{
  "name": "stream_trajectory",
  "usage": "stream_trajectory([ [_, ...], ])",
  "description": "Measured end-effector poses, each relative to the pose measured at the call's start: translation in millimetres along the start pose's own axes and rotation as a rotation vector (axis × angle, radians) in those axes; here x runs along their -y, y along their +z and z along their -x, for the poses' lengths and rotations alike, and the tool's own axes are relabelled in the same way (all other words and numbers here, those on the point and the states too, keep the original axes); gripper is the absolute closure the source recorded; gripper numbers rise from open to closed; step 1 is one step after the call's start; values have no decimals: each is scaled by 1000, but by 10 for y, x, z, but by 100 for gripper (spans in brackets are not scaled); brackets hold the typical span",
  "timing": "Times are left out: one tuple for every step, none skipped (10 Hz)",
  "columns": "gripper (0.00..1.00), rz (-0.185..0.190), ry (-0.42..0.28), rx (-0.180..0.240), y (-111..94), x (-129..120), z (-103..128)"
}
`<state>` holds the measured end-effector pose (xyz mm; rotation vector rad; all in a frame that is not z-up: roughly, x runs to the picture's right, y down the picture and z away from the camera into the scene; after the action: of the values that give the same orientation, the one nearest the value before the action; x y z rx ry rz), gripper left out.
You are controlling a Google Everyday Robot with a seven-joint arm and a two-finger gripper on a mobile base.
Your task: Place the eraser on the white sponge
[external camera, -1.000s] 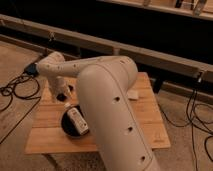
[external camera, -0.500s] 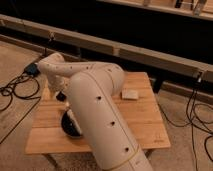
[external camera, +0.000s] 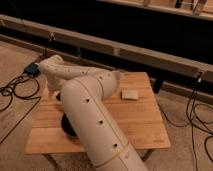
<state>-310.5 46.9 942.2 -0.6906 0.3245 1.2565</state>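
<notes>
A light wooden tabletop [external camera: 142, 125] stands on a brownish floor [external camera: 17, 60], seen from above and slightly to the front. The robot's thick white arm [external camera: 92, 115] rises from the bottom edge of the view, runs up and to the left across the tabletop, and bends at a rounded joint near the table's far left corner. It covers most of the left half of the surface. The end effector is out of sight behind these white links, somewhere on the left side of the tabletop, so I cannot tell whether it is released, clenched or grasping anything. The white sponge [external camera: 130, 94] lies flat on the right rear part of the tabletop, near the far edge and well apart from the arm, with bare wood all around it and its top uncovered. The eraser cannot be made out; it is not on the sponge. A dark rounded shape, likely the black bowl [external camera: 67, 127], peeks out at the arm's left edge near the front left of the tabletop. Black cables [external camera: 12, 92] loop on the floor to the left, beside 1 small teal box [external camera: 32, 69], and more cables [external camera: 196, 112] trail on the right. A pale rail [external camera: 150, 55] crosses the dark background behind the table.
</notes>
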Motion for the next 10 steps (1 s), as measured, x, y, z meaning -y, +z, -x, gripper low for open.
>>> stream_trajectory([
  [35,-4,-2,6,11,-14,46],
  [35,-16,-6,10,23,-23,96],
  [35,-27,-10,14,25,-32,127],
  [35,-38,-14,17,29,-32,148],
  [35,-50,-19,23,18,-32,173],
  [35,-60,-22,25,9,-26,185],
  [35,-66,-24,27,7,-24,192],
  [35,-70,-26,28,4,-31,196],
  [35,-74,-27,31,-4,-38,200],
  [35,-78,-26,34,-17,-36,207],
])
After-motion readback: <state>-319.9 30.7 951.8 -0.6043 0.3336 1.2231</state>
